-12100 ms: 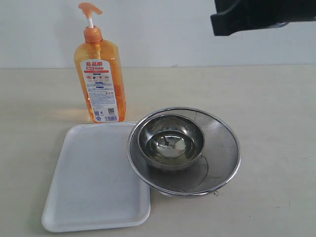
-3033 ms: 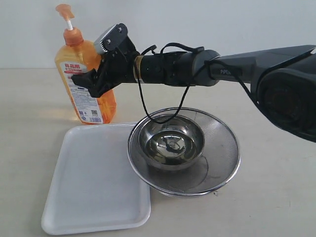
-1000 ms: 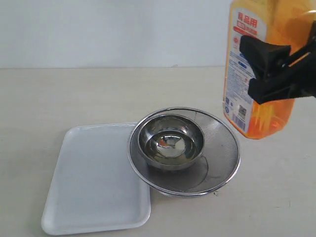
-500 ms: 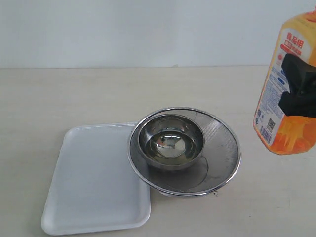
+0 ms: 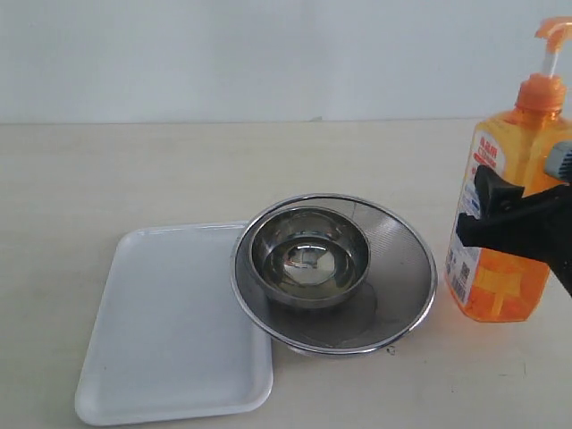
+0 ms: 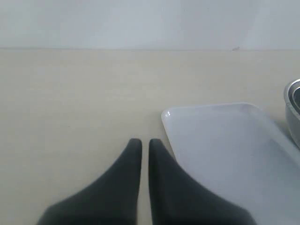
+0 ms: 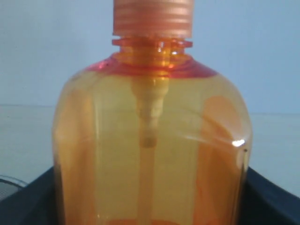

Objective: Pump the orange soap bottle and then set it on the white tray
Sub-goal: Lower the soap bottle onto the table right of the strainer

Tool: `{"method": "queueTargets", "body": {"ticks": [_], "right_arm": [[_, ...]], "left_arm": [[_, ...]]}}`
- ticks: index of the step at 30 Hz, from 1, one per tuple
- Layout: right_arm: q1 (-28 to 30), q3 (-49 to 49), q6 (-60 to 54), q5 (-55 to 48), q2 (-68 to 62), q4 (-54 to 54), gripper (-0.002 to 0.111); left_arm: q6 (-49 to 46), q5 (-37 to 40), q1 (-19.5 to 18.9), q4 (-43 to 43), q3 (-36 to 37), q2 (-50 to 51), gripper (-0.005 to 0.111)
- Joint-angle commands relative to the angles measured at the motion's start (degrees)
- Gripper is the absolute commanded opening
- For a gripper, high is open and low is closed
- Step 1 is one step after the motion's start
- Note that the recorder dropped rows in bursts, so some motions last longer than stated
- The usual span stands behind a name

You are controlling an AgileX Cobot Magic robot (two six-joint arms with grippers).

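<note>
The orange soap bottle point(image 5: 511, 138) is held upright just above the far right of the table, to the right of the strainer, its pump head raised on the white stem. My right gripper point(image 5: 502, 223) is shut on the bottle's middle from the right. In the right wrist view the bottle point(image 7: 152, 150) fills the frame, with dark fingers point(image 7: 33, 201) at both lower edges. The white tray point(image 5: 170, 322) lies at the front left. My left gripper point(image 6: 141, 141) is shut and holds nothing, hovering just beside the tray's point(image 6: 225, 145) corner; it does not show in the exterior view.
A round steel mesh strainer point(image 5: 402, 259) with a steel bowl point(image 5: 309, 259) inside it sits between the tray and the bottle, overlapping the tray's right edge. Its rim point(image 6: 293, 108) shows at the edge of the left wrist view. A pale wall runs behind the table.
The bottle, held high and tilted at the right half a second ago, has come down and is now upright just above the table right of the strainer, still gripped.
</note>
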State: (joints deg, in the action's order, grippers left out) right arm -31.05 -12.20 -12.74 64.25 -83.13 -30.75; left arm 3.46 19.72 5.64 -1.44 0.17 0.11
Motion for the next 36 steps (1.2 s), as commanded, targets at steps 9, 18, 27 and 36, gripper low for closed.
{"method": "queueTargets", "body": {"ticks": [9, 18, 27, 36], "right_arm": [[10.07, -5.48, 8.12, 5.71, -3.83, 14.05, 0.0], [10.07, -9.73, 7.18, 5.71, -12.59, 13.83, 0.0], [9.97, -9.0, 7.97, 5.71, -12.88, 13.43, 0.0], [9.97, -8.44, 11.46, 0.9, -12.88, 13.49, 0.037]], "left_arm": [[-0.11, -0.19, 0.28, 0.15, -0.17, -0.11, 0.005], [-0.11, -0.19, 0.28, 0.15, -0.17, -0.11, 0.005], [-0.11, -0.19, 0.28, 0.15, -0.17, -0.11, 0.005], [-0.11, -0.19, 0.28, 0.15, -0.17, -0.11, 0.005]]}}
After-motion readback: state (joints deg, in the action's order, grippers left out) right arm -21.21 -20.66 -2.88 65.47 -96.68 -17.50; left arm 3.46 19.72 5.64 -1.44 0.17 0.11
